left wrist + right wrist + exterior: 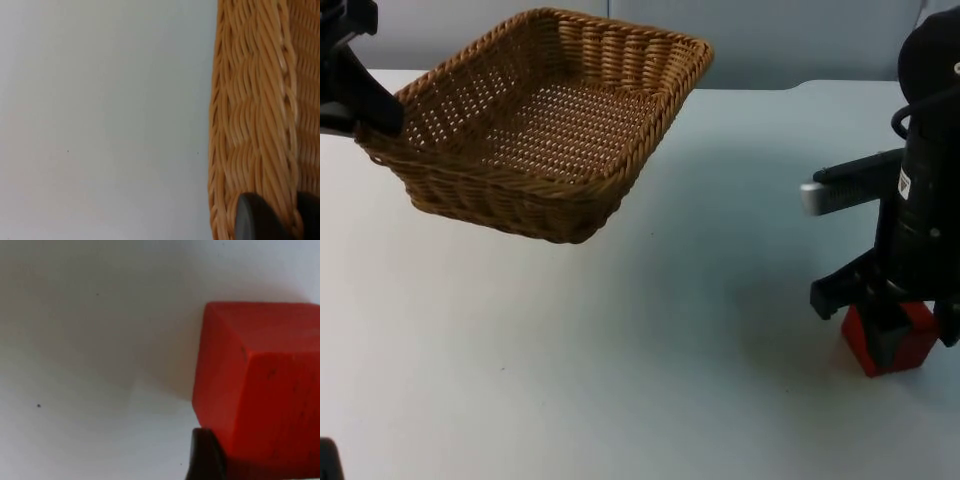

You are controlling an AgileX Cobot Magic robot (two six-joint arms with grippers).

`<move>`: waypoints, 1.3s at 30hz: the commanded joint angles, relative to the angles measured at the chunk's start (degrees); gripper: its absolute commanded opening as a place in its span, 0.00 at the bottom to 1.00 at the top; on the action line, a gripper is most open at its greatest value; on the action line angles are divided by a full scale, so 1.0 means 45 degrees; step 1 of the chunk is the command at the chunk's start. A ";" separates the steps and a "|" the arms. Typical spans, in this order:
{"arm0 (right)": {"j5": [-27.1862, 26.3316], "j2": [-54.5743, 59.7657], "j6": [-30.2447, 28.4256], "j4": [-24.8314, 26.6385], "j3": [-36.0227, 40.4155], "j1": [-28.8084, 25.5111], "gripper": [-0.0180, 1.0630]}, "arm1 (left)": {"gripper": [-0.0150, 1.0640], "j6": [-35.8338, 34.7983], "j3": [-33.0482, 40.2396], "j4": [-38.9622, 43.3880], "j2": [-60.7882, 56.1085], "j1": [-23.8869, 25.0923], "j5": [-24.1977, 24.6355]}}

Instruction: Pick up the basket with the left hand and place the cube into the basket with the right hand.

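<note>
While both arms are at work, the scene reads so:
Basket [555,130]: wicker, tilted, lifted off the white table [620,350], its shadow beneath it.
Left gripper [365,105]: clamped on the basket's rim at the left end; one fingertip [255,217] presses the weave.
Cube [895,340]: red, on the table at the right, well apart from the basket.
Right gripper [890,320]: down over the cube, a finger [205,455] touching its side; whether the fingers grip it I cannot tell.

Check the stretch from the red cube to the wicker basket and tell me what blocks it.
Nothing visible blocks it. The red cube sits at the right claw; bare white table lies between it and the brown wicker basket, which the left claw holds tilted by its rim.
</note>
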 commanded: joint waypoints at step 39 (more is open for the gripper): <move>-0.1042 -0.2072 -0.4170 0.4295 -0.8450 0.1039 0.01 | 0.01 -0.0008 -0.0090 -0.0384 -0.0185 -0.0010 0.0236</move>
